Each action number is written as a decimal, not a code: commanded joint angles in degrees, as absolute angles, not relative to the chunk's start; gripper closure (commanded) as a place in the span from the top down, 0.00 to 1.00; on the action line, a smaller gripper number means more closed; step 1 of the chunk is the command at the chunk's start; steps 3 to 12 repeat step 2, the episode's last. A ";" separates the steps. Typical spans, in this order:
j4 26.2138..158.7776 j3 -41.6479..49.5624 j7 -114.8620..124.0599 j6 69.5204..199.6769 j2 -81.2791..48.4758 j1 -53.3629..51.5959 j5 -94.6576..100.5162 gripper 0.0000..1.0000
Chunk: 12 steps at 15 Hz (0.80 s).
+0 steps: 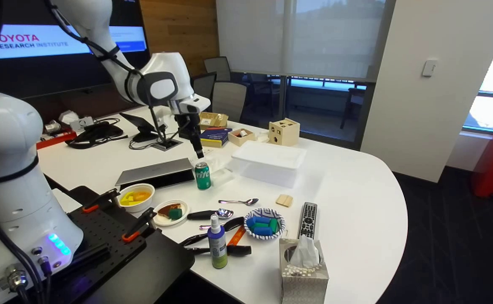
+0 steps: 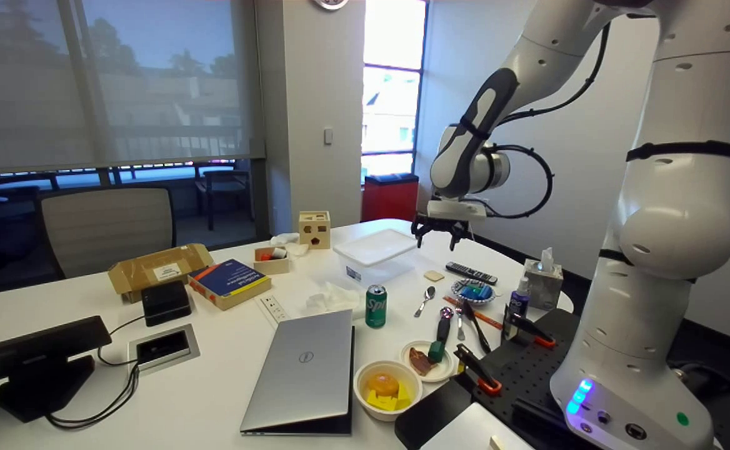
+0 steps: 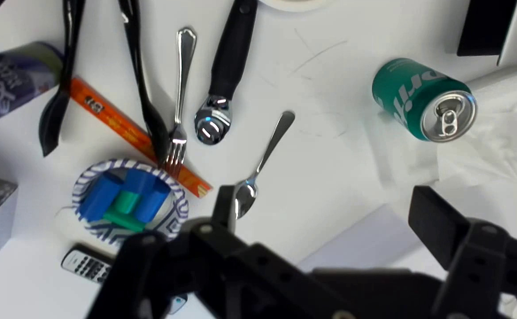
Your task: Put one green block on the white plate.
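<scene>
Green blocks (image 3: 126, 203) lie among blue ones (image 3: 101, 197) in a patterned bowl (image 3: 170, 220); a green piece (image 2: 437, 351) sits on the white plate (image 2: 440, 370); the claw (image 2: 436, 245) gapes wide.

In an exterior view: bare tabletop (image 1: 356, 211) right of remote (image 1: 308, 219), wide room to pass. Patterned bowl (image 1: 267, 212) open above; spray bottle (image 1: 218, 245) near left, tissue box (image 1: 303, 285) near right. White plate (image 1: 160, 219): deep bowl (image 1: 136, 208) left, scoop (image 1: 208, 214) close on right, green block (image 1: 175, 214) occupying part. Soda can (image 1: 203, 177) upright, far side.
</scene>
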<state>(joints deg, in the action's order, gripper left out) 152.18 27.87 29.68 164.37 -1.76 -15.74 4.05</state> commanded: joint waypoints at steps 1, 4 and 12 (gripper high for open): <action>149.33 20.25 25.83 149.34 10.56 -6.66 7.79 1.00; 147.62 18.58 22.15 144.91 12.21 -5.74 4.59 1.00; 147.62 18.58 22.15 144.91 12.21 -5.74 4.59 1.00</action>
